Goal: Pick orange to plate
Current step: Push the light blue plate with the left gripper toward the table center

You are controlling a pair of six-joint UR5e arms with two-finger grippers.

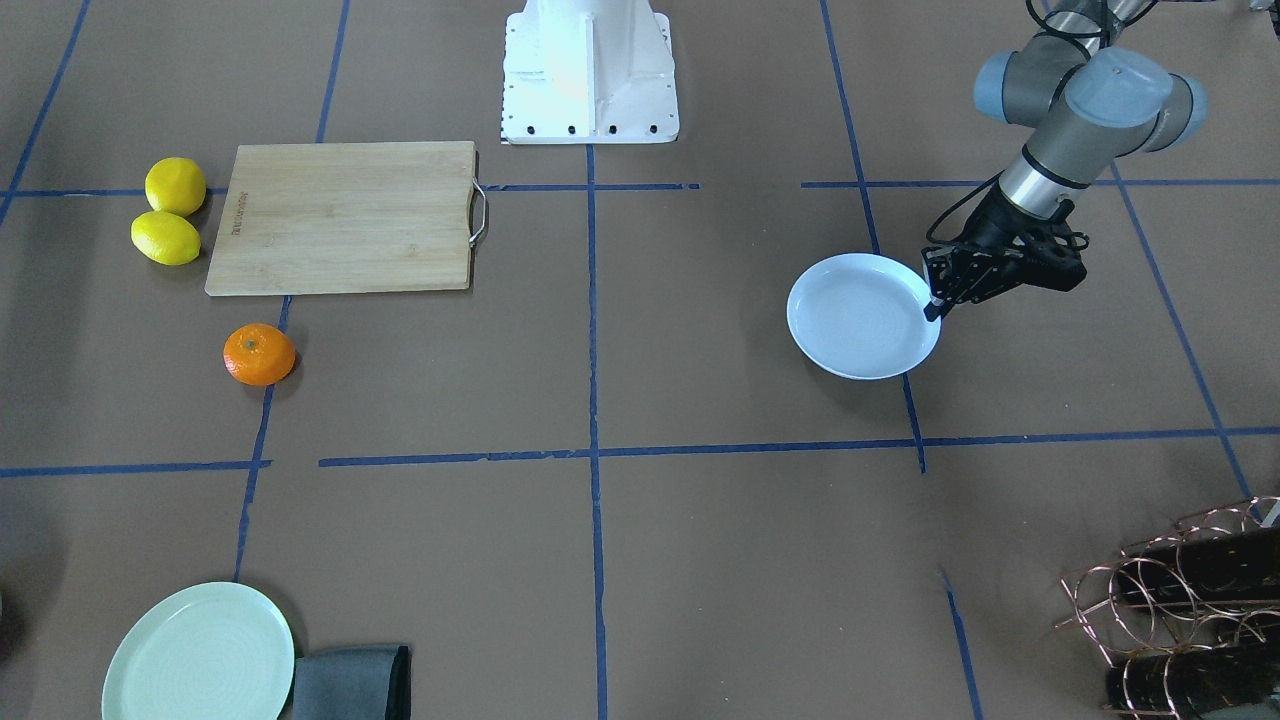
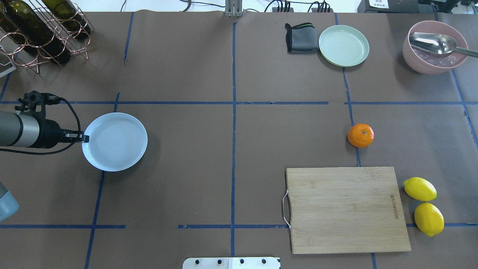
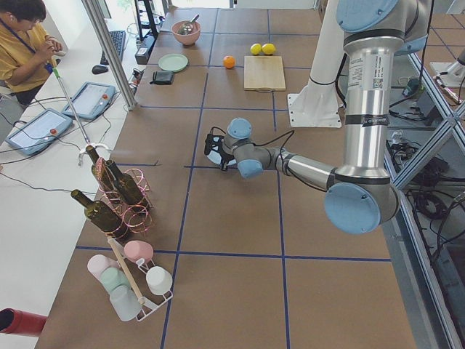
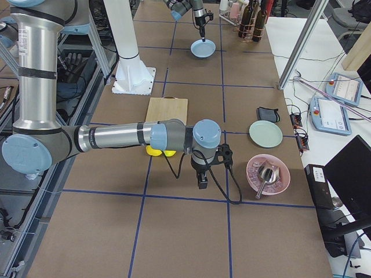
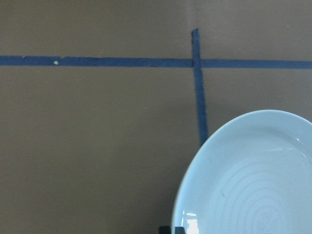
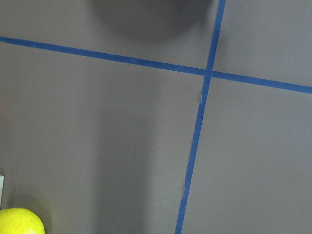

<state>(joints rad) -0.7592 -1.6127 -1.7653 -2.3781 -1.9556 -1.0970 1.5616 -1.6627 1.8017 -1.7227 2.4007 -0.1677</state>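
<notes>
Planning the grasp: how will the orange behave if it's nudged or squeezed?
The orange sits free on the flat table, round but slightly flattened, so a nudge would probably roll it. Its curved skin may slip unless gripped across its widest part. Being small, it is probably light.

A wide table [image 2: 186, 67] is covered with brown paper, and blue tape lines [image 2: 233, 112] divide it into squares. Along one long side stands a white desk [image 3: 36, 167], with a metal post [image 3: 109, 54] at the table's edge. The light is even.
</notes>
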